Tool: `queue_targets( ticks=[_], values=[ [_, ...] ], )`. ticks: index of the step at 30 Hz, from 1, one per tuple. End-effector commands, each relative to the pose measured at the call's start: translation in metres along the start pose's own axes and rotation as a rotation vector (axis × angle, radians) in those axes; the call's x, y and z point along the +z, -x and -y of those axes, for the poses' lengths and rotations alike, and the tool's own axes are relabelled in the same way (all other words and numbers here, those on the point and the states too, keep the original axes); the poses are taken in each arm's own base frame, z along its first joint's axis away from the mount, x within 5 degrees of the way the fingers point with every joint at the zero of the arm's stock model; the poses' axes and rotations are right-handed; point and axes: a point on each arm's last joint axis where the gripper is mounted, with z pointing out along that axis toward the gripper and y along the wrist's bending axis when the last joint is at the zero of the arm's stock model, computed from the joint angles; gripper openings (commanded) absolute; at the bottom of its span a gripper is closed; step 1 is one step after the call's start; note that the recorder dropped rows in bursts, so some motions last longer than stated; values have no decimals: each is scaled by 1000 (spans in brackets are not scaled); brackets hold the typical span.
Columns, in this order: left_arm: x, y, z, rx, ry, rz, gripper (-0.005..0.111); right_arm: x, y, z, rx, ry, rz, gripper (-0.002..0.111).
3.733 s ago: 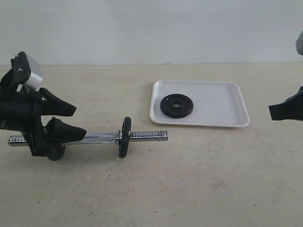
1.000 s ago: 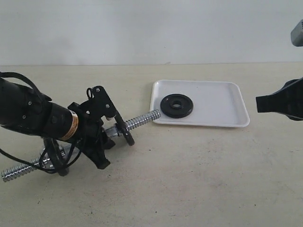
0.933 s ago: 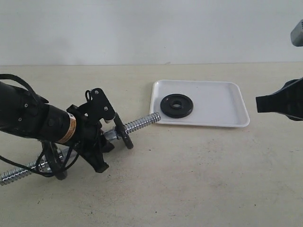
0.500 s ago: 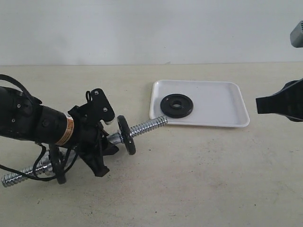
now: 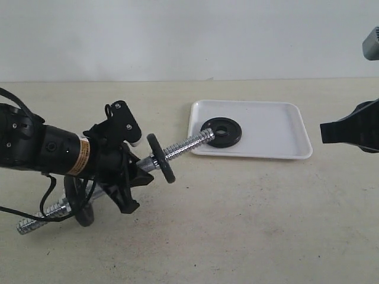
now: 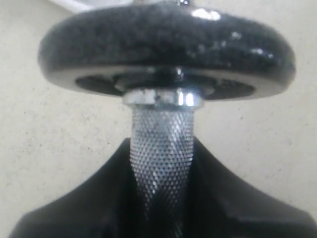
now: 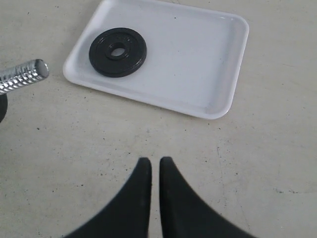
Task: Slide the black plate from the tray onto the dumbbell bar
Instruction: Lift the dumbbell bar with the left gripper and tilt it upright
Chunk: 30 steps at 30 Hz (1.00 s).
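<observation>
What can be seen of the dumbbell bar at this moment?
The dumbbell bar is a chrome rod with threaded ends and a knurled middle, which the left claw clamps. It is tilted, its free end raised toward the tray. It carries a lower black disc and an upper black disc, the upper against a silver collar.

1. The right hand (image 5: 325, 132) runs off the exterior view's right edge; only its dark tip shows.
2. In the left wrist view, a blurred mounted disc (image 6: 166, 47) hides the far end of the dumbbell bar (image 6: 161, 148).
3. The bar's threaded tip covers part of the black plate (image 5: 231, 137); whether they touch cannot be told.
</observation>
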Motion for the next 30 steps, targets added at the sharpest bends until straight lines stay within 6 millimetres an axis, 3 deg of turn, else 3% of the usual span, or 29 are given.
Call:
queue_targets(
  ticks=[1,20,30],
  values=[
    [-25,33,4,-10,-38,200,4,0,1,-1,-6,2,2,3],
    [-49,42,15,-50,-63,318,4,0,3,0,-104,-1,21,3],
    [-50,43,14,-50,-62,319,4,0,2,-1,-443,0,10,3]
  ],
)
